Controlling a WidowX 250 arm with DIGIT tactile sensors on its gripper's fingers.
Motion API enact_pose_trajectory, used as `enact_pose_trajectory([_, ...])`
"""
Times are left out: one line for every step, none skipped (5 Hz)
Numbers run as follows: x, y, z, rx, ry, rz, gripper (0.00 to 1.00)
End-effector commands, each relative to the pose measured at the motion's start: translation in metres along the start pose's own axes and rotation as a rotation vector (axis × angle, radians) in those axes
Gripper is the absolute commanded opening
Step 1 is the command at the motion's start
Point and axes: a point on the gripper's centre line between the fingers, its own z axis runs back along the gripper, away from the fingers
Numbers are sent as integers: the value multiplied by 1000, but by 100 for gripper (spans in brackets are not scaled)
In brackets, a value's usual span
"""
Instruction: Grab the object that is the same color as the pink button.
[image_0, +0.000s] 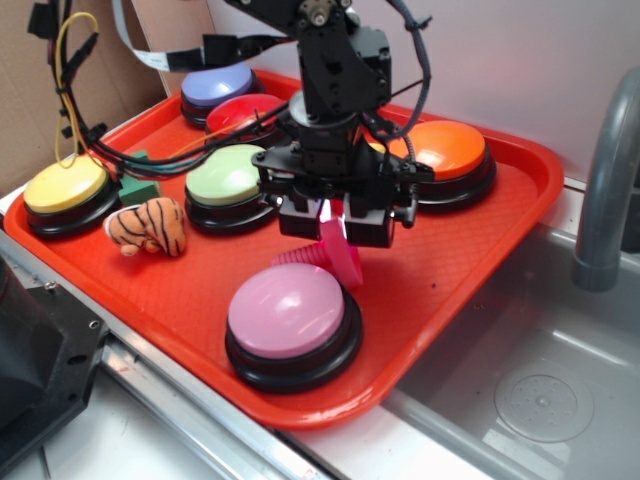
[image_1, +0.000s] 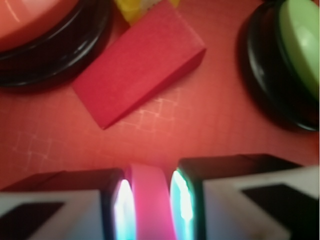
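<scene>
The gripper (image_0: 334, 222) is pinching the bright pink toy (image_0: 338, 252) between its two fingers, jaws clamped on the toy's upper part, as the wrist view (image_1: 148, 205) is showing close up. The toy is resting on the red tray (image_0: 440, 270), its flared end sitting just behind the pink button (image_0: 288, 310) at the near edge. A red wedge block (image_1: 137, 65) is lying farther back, between the orange button (image_0: 445, 150) and the green button (image_0: 228, 175).
</scene>
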Motion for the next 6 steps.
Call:
enact_pose_trajectory([18, 5, 63, -119, -43, -141, 0])
enact_pose_trajectory([23, 16, 91, -178, 32, -280, 0])
enact_pose_trajectory([22, 33, 116, -251, 47, -387, 0])
enact_pose_trajectory([18, 64, 141, -323, 3, -497, 0])
enact_pose_trajectory([13, 85, 150, -352, -44, -485, 0])
enact_pose_trajectory([9, 98, 149, -371, -54, -398, 0])
